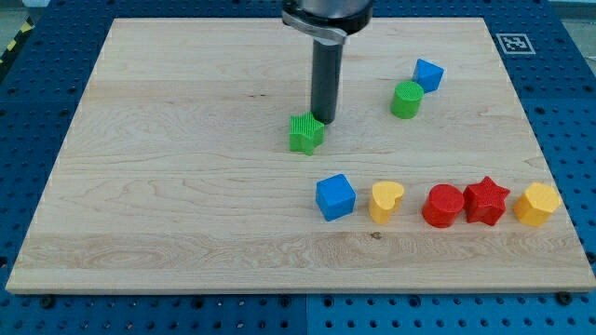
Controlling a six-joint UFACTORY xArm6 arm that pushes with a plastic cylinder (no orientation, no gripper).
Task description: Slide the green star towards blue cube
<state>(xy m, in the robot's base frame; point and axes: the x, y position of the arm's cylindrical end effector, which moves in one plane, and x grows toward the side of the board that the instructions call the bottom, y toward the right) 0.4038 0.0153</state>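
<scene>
Our tip (pixel 327 121) has no jaws to open or close; it touches the green star (pixel 305 133) on its top-right side, near the board's (pixel 168 186) middle. That side suits a shove toward the blue cube (pixel 335 197), which sits nearer the bottom edge. The star is compact, with no clear long axis or heading.

arm (pixel 328 14) cut off at view's top
</scene>
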